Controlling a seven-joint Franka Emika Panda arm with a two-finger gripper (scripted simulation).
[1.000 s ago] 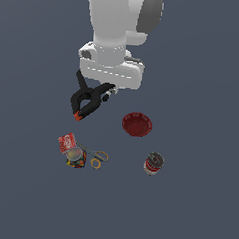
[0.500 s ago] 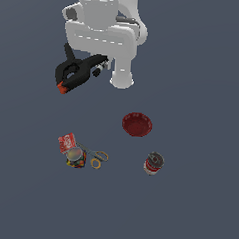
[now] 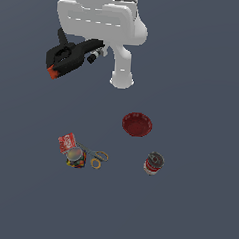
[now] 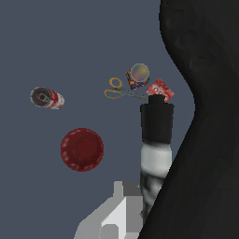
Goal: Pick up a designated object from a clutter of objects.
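Dark blue-grey desk [image 3: 196, 206] fills the exterior view, and the white arm [image 3: 104, 25] hangs high over it with the large black spring clamp [image 3: 70, 57] lifted clear of the surface — the fingers [image 3: 95, 55] are pinching its handle end, so the red-orange jaw tip [image 3: 53, 73] points away from them toward the exterior view's left and slightly down. Well below the fingers lie the other things: a red bowl [image 3: 137, 124] nearest beneath them, a red-labelled can [image 3: 153, 163] on its side farther off toward the exterior view's right, and a tight group on the other side, made of a red box [image 3: 66, 142], a colourful round-lidded jar [image 3: 75, 157] touching it, and yellow-handled scissors [image 3: 95, 157] just beside the jar. From the wrist view, the clamp [image 4: 205, 121] is a broad black mass pressed close against one finger [image 4: 156, 140], whose black pad and grey-white body stand upright beside it; the second finger is hidden behind the clamp. Beyond the visible fingertip — far down on the desk [image 4: 56, 37] — sit the box [image 4: 160, 90], jar [image 4: 138, 75] and scissors [image 4: 120, 89] together, with the bowl [image 4: 82, 149] and can [image 4: 46, 98] apart from them.
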